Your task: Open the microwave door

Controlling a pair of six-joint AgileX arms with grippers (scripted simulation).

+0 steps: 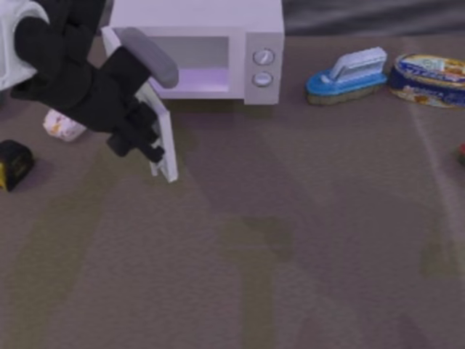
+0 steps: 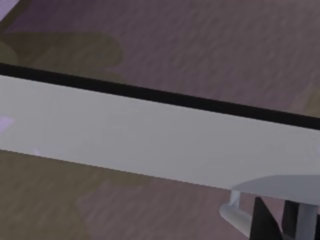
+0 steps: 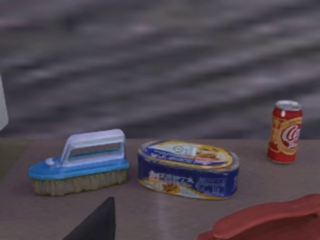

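Observation:
The white microwave (image 1: 251, 18) stands at the back middle of the table, its two silver knobs (image 1: 263, 67) on the right of its front. The microwave door (image 1: 166, 142) is swung wide open toward the front left, and the lit cavity (image 1: 196, 69) shows. My left gripper (image 1: 151, 149) reaches down from the upper left and is shut at the door's free edge. In the left wrist view the door's white edge (image 2: 150, 140) crosses the frame, and a black finger (image 2: 265, 225) lies against the grey handle bar (image 2: 234, 217). My right gripper (image 3: 100, 224) is parked off the top view's right.
A blue scrub brush (image 1: 347, 75) and an oval blue tin (image 1: 429, 78) lie right of the microwave. A red can (image 3: 285, 131) and a red object (image 3: 265, 220) are farther right. A white crumpled lump (image 1: 64, 125) and a black-yellow tape measure (image 1: 13, 163) sit at the left.

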